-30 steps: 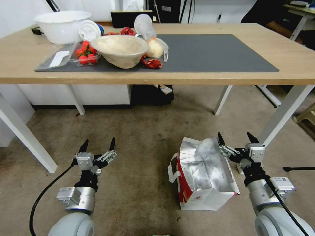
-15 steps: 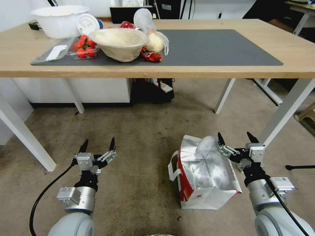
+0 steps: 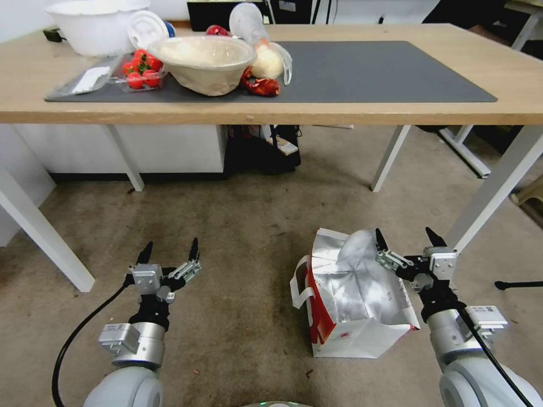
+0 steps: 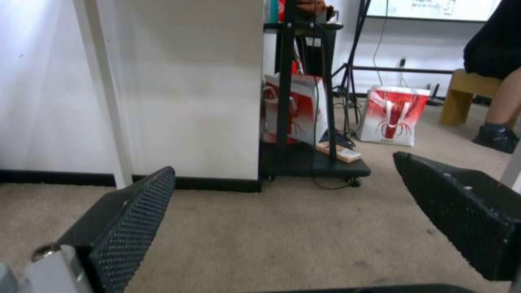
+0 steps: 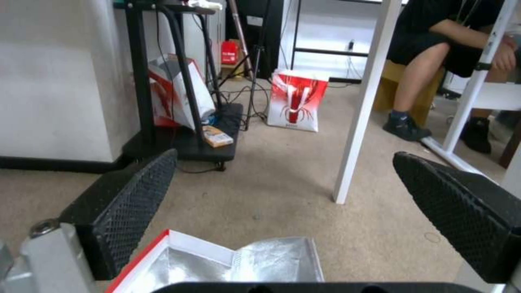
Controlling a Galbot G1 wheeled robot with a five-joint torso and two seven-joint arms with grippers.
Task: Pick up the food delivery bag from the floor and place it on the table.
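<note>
The food delivery bag (image 3: 350, 294) stands open on the carpet at the lower right, white with a red side, silver foil lining and a white handle (image 3: 298, 288). My right gripper (image 3: 406, 237) hovers open at the bag's far right rim, over the foil mouth; the right wrist view shows the foil rim (image 5: 228, 260) just below its spread fingers (image 5: 128, 203). My left gripper (image 3: 169, 249) hangs open over bare carpet, well left of the bag. The table (image 3: 396, 110) with its dark grey mat (image 3: 384, 70) stretches across the top.
A tan bowl (image 3: 205, 62), boxed tomatoes (image 3: 138, 70), a white basin (image 3: 93, 25) and a small plastic bag (image 3: 266, 59) crowd the mat's left end. White table legs (image 3: 492, 186) stand right of the bag. A black stand (image 4: 304, 158) and other red-and-white bags (image 5: 296, 101) sit beyond.
The whole head picture has shifted: the table sits higher and the floor reaches further, so the camera moved. Both grippers stay open in the same pose, and the bag has not been touched.
</note>
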